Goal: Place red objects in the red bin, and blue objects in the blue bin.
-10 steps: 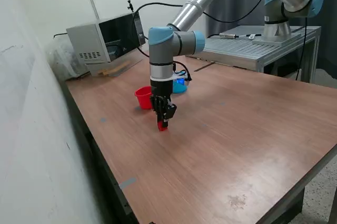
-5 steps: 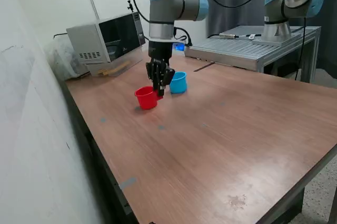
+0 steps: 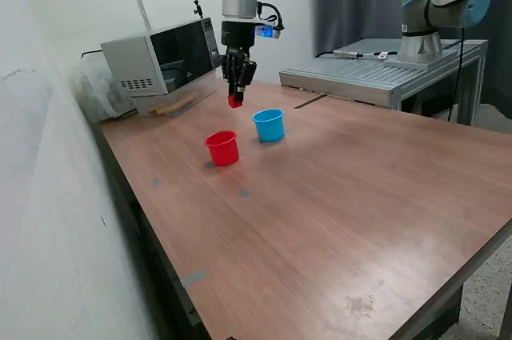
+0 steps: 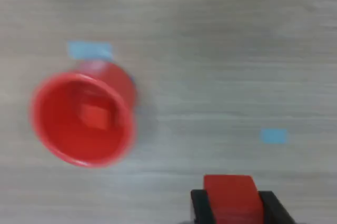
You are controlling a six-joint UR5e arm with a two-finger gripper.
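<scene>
My gripper (image 3: pixel 234 101) hangs high above the table, just in front of the red cup, shut on a small red cube (image 3: pixel 234 102). The wrist view shows that cube (image 4: pixel 231 198) between the black fingers (image 4: pixel 199 207). The red cup (image 3: pixel 222 148) stands upright on the table below and slightly behind the gripper. In the wrist view the red cup (image 4: pixel 52 129) has another red cube (image 4: pixel 95 117) lying inside it. The light-blue cup (image 3: pixel 270 125) stands just to the exterior view's right of the red cup. No dark blue cubes show.
A microwave-like grey box (image 3: pixel 160 60) stands at the back of the wooden table (image 3: pixel 336 212). A metal bench (image 3: pixel 384 72) holds a second arm's base (image 3: pixel 420 36). Small blue tape marks (image 4: pixel 90 51) sit on the tabletop.
The gripper picked the red cube up from the table in front of the red cup, rose, and moved back a little to a high spot near the red cup.
</scene>
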